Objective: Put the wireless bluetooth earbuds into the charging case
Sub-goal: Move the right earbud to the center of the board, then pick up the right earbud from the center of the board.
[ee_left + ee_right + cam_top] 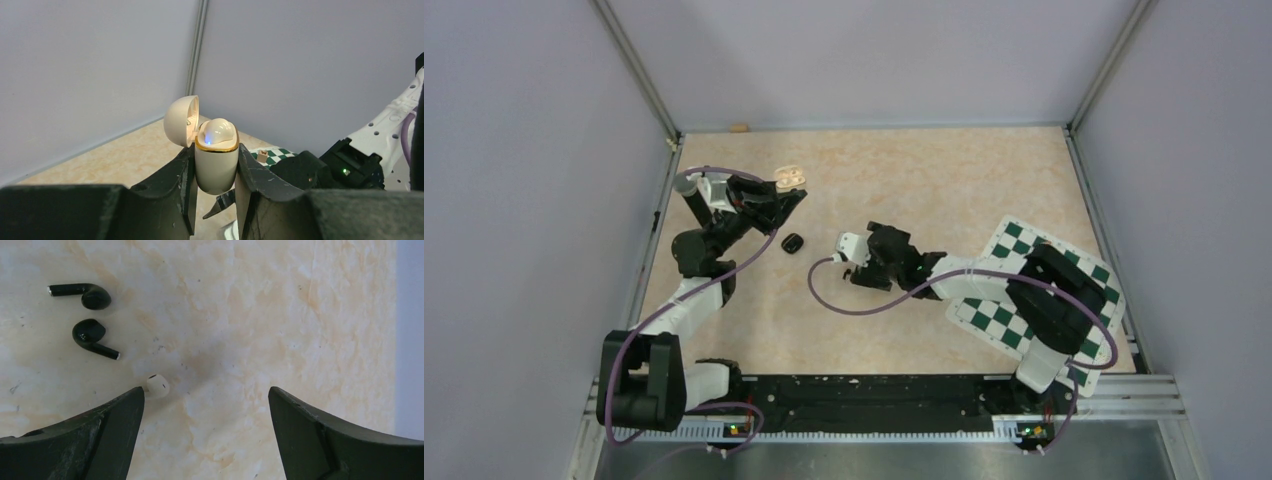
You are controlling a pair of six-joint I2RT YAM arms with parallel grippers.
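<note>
Right wrist view, right gripper (pixel 206 390): I see the fingers spread wide with nothing between them, over the pale marbled table (pixel 300 315).
Loose cream earbud (pixel 158 386): it lies on the table just beside the tip of one finger, not between the two.
How it will handle: I judge it very light, hard and smooth, so it is likely to skid or pop out under a squeeze. I would centre the jaws over it and pinch gently across its rounded body.
Black earbuds (pixel 90 332): this stemmed pair lies side by side, a little beyond the cream one, and nothing touches them.
Black case (pixel 792 242): this small, dark pebble sits on the table between the two grippers.
Left gripper (pixel 215 150): it is raised, with the fingers closed tight on the cream charging case (pixel 215 172).
Case: it is upright and gripped round its lower body. The gold rim is free and the lid (pixel 181 121) is hinged open to one side.
Seated earbud (pixel 217 132): one cream bud is already in the case, with a small blue light glowing on it.
Task, my judgement: half done, since the loose cream bud is not yet in the case.
</note>
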